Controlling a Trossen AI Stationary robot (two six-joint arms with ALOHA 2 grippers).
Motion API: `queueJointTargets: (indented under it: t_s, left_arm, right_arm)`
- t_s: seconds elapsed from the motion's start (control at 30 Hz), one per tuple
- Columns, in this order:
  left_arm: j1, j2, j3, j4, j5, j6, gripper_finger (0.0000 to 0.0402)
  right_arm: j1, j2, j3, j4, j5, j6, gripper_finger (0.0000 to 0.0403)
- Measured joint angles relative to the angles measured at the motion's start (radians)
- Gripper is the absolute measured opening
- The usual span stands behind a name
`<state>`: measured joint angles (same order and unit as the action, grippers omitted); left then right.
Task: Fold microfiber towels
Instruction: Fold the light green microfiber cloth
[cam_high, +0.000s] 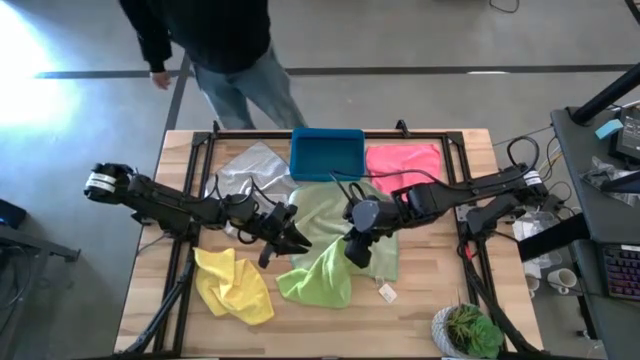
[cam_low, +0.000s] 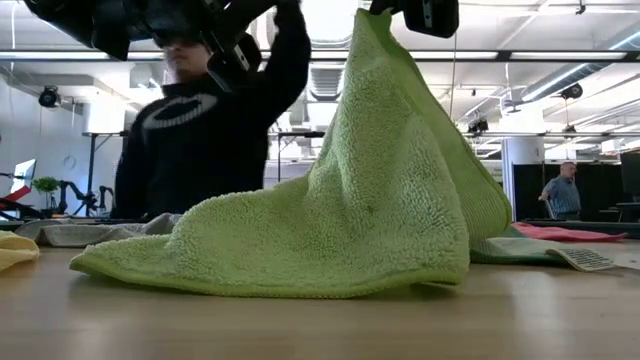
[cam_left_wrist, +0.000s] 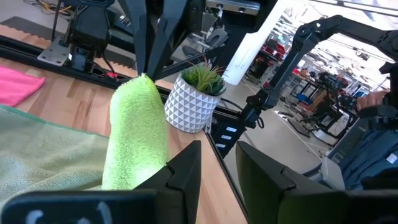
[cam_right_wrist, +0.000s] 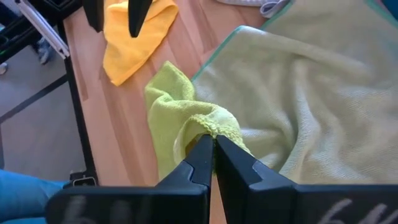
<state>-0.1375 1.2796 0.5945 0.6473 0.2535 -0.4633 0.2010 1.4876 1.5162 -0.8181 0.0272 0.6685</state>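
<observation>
My high view looks straight down on the whole table (cam_high: 420, 320); my low view sits at tabletop level. Both, plus both close wrist views, share the lime towel (cam_high: 318, 280).

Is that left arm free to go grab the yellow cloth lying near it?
Probably yes. The left gripper hangs open and empty, and the yellow cloth lies uncovered on the table close by. The right gripper, holding up the lime cloth, is off to the side.
</observation>
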Motion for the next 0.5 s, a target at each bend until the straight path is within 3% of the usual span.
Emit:
queueJointTargets:
  t_s: [0.5]
  left_arm:
    - [0.0,0.015,-0.021,-0.012,0.004,-0.002,0.0086]
  right_arm:
    - [-0.043,0.0,0.0,0.0,0.002,-0.034,0.0008]
